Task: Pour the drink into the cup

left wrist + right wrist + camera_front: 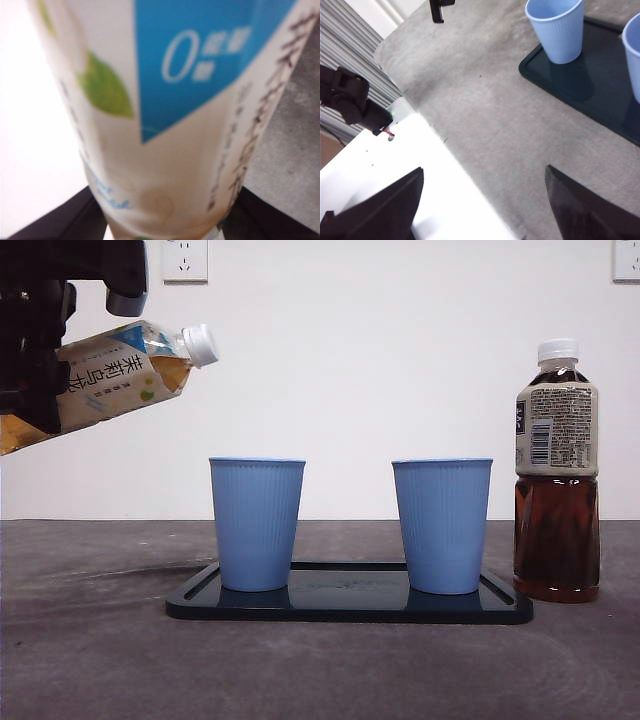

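The left gripper (40, 360) is clamping the tea bottle (110, 370) around its labelled middle, jaws closed in on both sides of the body, as the left wrist view shows with the label filling the picture (165, 100). In the front view that gripper is sitting up at ten o'clock, big and dark, and the bottle is tilting neck-first toward three o'clock, white cap (200, 344) on, well above the table.

By my reckoning the bottle is thin plastic: light, a bit springy, with a slick label, so a hold around the mid-body like this one is looking sensible. Squeezing too hard could be buckling it.

The amber tea is pooling toward the low end, so the weight is probably shifting as it tips. With the cap on, nothing is pouring yet.

Down at five o'clock from the cap, the near blue cup (257, 524) is standing upright on the dark tray (200, 600), a second blue cup (442, 525) beside it, apart. Off the tray at its three o'clock end, a dark bottle (557, 470) is standing upright.

The right gripper (485, 200) is waiting, jaws spread wide over bare table, gripping nothing.
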`<state>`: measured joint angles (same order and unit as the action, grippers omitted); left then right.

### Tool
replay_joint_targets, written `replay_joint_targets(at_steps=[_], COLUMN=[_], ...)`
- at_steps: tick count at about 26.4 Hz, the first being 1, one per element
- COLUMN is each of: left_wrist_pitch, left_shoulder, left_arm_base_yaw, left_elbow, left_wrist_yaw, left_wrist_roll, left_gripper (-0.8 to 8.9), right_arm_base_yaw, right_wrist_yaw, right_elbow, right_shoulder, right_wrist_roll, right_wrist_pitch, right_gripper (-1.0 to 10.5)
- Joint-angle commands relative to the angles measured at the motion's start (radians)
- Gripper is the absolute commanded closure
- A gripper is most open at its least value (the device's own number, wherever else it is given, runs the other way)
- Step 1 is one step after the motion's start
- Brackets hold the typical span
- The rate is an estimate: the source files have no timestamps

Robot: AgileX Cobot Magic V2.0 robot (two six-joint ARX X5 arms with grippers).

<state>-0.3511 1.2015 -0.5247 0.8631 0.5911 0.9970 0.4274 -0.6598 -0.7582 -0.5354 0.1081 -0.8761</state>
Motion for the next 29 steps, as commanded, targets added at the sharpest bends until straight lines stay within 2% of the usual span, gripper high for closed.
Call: replay_joint_targets(at_steps=[1,5,13,29], left_wrist_pitch=[0.037,0.039,0.101,0.111], left_shoulder=[0.003,0.019,0.071,0.173], left_arm_base_yaw=[-0.017,-0.028,-0.048,-0.082], left_elbow=[0.029,0.029,0.034,0.121], left_wrist_yaw=[0.034,0.113,0.200,0.243], left_wrist_roll=[0.069,0.121,0.170,0.221], left_gripper=[5.75,5.75,5.75,5.75], right_arm_base_yaw=[0.016,0.030,0.049,0.057], right_wrist_yaw=[-0.017,-0.048,-0.047,-0.047], right_elbow=[-0.011,-0.011,-0.011,-0.011], right_shoulder=[-0.005,-0.005,-0.005,-0.005], right_wrist_roll=[-0.012,-0.012,-0.013,-0.023], right_wrist_pitch=[0.002,-0.002,-0.008,-0.024], right_gripper=[5.7,5.7,5.7,5.7])
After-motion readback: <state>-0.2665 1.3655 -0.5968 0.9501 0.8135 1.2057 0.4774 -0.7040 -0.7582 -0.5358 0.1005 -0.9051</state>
